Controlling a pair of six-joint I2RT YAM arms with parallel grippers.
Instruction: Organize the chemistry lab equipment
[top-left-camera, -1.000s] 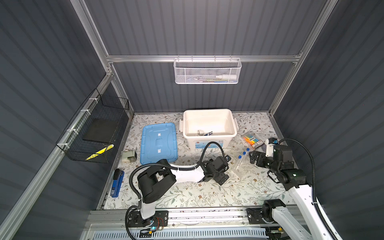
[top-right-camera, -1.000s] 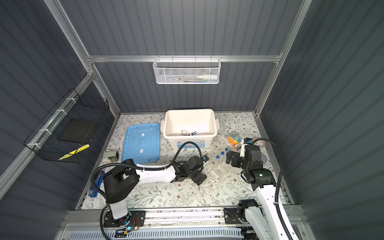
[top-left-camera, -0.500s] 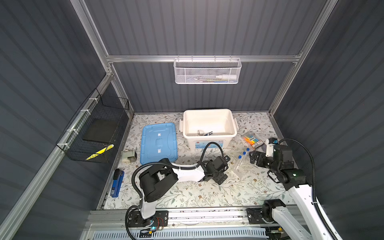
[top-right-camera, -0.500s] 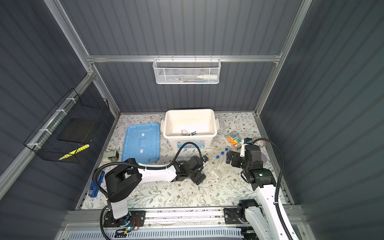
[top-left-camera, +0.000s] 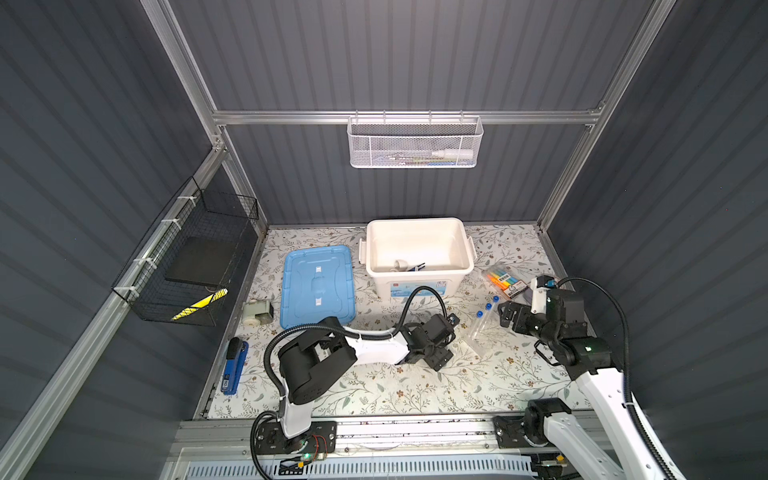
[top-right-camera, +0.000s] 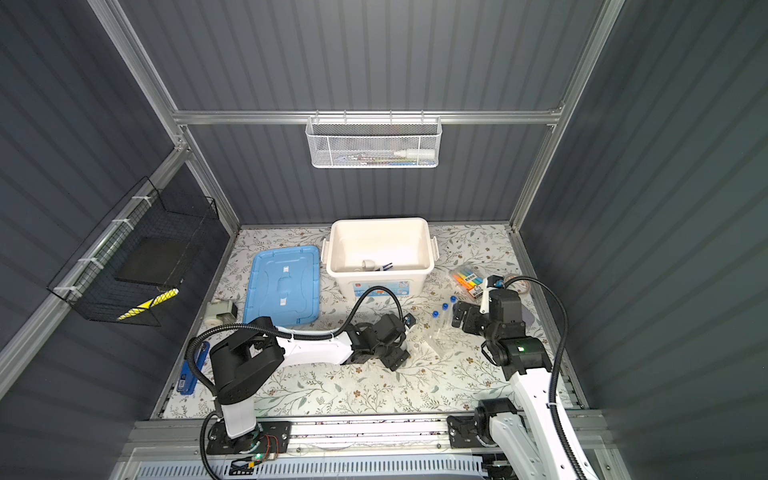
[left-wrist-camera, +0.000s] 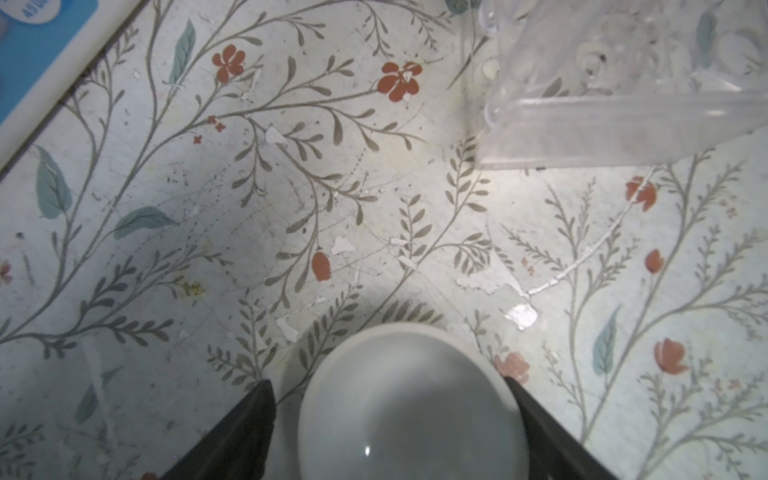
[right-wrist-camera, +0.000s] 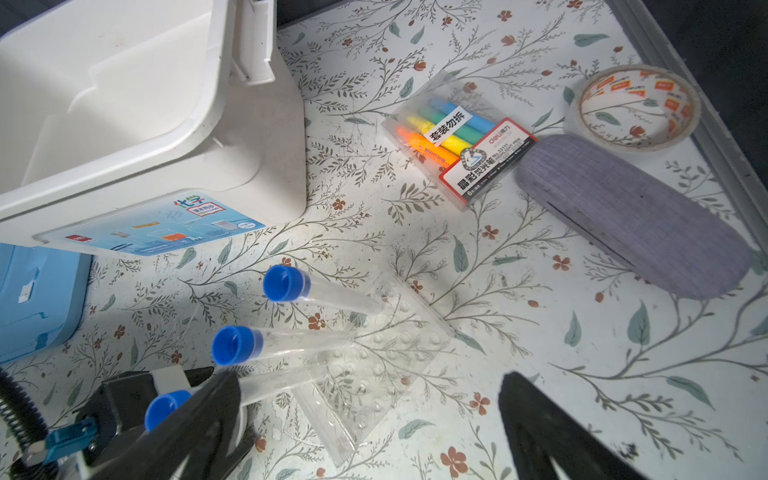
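Observation:
A small white dish (left-wrist-camera: 411, 407) sits on the floral mat between my left gripper's fingers (left-wrist-camera: 249, 419). One finger touches its rim; a narrow gap shows at the other. The left gripper (top-left-camera: 445, 344) is open and hides the dish in both top views. Three clear blue-capped tubes (right-wrist-camera: 320, 295) lie tilted with their lower ends in the clear plastic rack (right-wrist-camera: 386, 357), just right of the left gripper. My right gripper (right-wrist-camera: 368, 382) hangs open above the rack, holding nothing; one finger covers part of the nearest tube. In the white bin (top-left-camera: 415, 286) lie a white piece (top-left-camera: 401, 264) and dark blue tweezers (top-left-camera: 419, 268).
A blue lid (top-left-camera: 318, 286) lies left of the bin. A marker pack (right-wrist-camera: 457, 137), a grey case (right-wrist-camera: 631, 216) and a tape roll (right-wrist-camera: 636, 108) sit at the right edge. A blue stapler (top-left-camera: 233, 365) and a small grey device (top-left-camera: 257, 313) are at the left.
My left gripper has shifted slightly to the left. The right arm has barely moved.

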